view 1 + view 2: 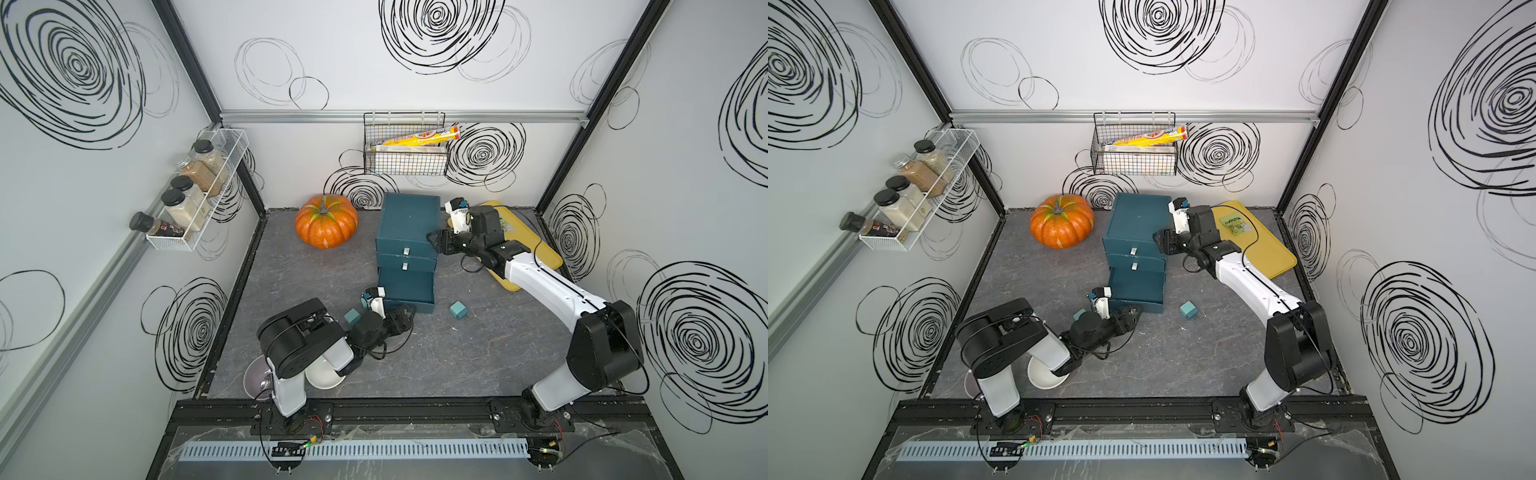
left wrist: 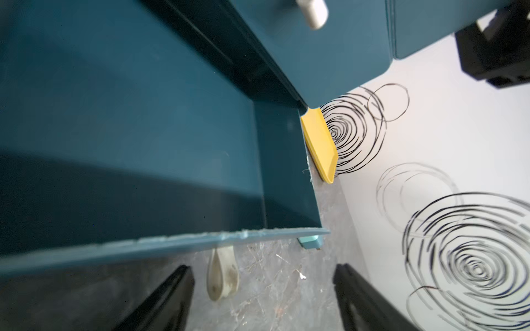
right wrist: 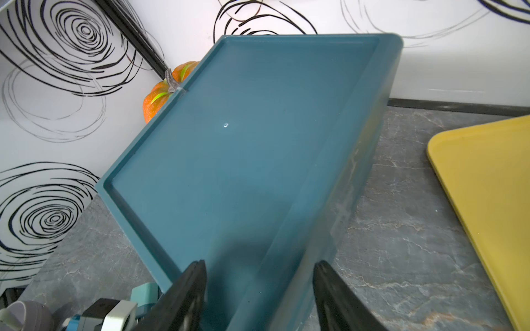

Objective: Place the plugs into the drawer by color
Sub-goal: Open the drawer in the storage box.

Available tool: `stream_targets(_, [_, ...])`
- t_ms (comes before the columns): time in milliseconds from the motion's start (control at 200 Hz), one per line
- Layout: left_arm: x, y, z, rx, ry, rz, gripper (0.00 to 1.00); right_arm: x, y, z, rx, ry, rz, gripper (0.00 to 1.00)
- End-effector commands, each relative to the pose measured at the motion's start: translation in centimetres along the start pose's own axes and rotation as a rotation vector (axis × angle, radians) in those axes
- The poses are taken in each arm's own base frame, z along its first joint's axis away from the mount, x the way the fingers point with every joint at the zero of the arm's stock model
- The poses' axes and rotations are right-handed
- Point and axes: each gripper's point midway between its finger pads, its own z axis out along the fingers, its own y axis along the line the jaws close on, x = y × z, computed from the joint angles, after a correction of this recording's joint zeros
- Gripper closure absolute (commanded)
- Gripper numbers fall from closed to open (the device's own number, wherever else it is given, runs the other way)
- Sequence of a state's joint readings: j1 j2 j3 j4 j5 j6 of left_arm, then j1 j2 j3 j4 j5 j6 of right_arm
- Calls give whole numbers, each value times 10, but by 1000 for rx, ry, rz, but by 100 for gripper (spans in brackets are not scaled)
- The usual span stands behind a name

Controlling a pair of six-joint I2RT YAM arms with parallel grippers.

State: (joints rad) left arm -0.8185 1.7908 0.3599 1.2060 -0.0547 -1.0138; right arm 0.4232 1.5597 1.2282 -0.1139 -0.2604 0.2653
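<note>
Plugs in view are two teal cubes. The right plug (image 1: 458, 309) lies on the table (image 1: 478, 357) just beside the pulled-out bottom drawer (image 1: 409, 291), and the left plug (image 1: 352, 316) sits by the left gripper (image 1: 406, 316). They are probably light, hard and smooth, best pinched across two flat sides, clear of the prongs. Being nearly cubic, they have no real long axis. The right plug's prongs point along the table toward its near right corner. The left gripper is spread wide and empty. The right gripper (image 1: 433, 241) stands parted astride the top edge of the chest (image 1: 409, 220).

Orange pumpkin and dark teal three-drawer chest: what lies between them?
Only bare grey tabletop, seen in both top views, separates the orange pumpkin from the dark teal chest.
</note>
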Motion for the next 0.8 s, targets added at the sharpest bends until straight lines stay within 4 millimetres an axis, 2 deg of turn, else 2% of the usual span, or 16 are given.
stream_targets(0, [-6, -2, -1, -74, 12, 84, 1, 16, -1, -15, 32, 17, -3, 31])
stream_targets(185, [-21, -12, -18, -118, 5, 132, 1, 5, -1, -35, 53, -49, -13, 28])
stream_targets(300, [-25, -15, -27, -143, 13, 152, 1, 10, -7, -35, 63, -29, -7, 28])
stream_targets(405, [-31, -31, -34, -133, 29, 186, 1, 20, -16, -36, 106, 8, -13, 28])
stream_targets(501, [-37, -36, -34, -214, 93, 260, 1, 42, -41, -42, 226, 85, -17, 28])
stream_targets(576, [-40, -43, -37, -246, 129, 333, 1, 67, -63, -48, 313, 129, -10, 28])
stream_targets(666, [-51, -48, -48, -271, 112, 376, 1, 92, -72, -49, 335, 188, 6, 28])
stream_targets(721, [-57, -57, -54, -240, 102, 378, 1, 108, -73, -47, 330, 232, 8, 26])
stream_targets(796, [-60, -72, -60, -168, 115, 376, 1, 148, -67, -44, 241, 365, -49, 21])
